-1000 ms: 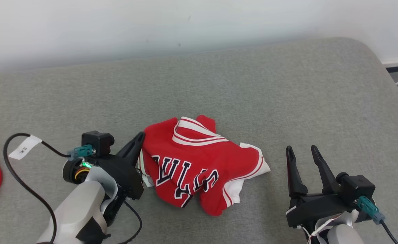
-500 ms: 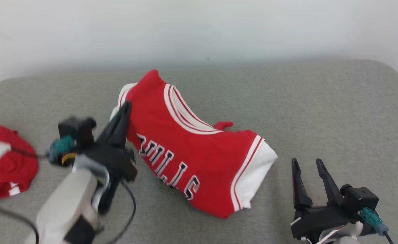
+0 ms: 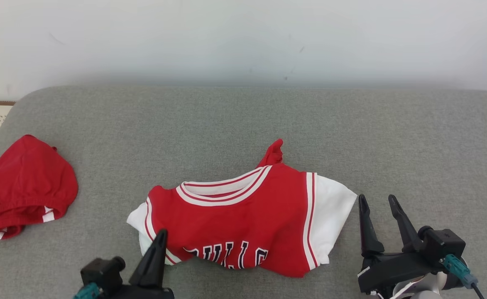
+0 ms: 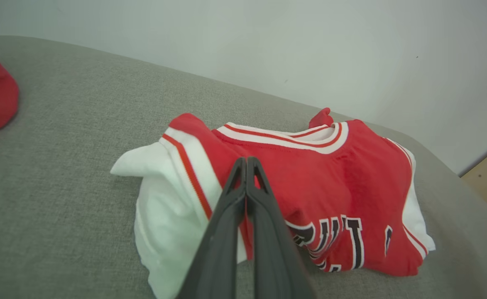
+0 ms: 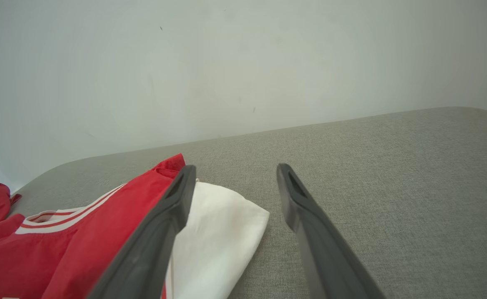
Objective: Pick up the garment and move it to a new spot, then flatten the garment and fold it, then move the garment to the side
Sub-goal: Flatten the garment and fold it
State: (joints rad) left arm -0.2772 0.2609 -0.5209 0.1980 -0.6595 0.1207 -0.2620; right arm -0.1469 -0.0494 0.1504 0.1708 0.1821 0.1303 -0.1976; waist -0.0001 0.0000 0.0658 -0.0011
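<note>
The red jersey lies bunched mid-cushion, left gripper pinched shut on its near left edge, right gripper gaping empty just right of it, so the move seems nearly finished, with flattening, folding and setting aside left to do.

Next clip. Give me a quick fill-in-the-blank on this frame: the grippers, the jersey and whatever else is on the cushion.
1. The left gripper is ___, its fingers pressed together over the jersey.
2. The right gripper stands ___, beside the jersey.
3. The jersey is red with ___ sleeves.
4. A second red garment lies on the grey cushion, to the jersey's ___.

Missing words: shut; open; white; left.
</note>
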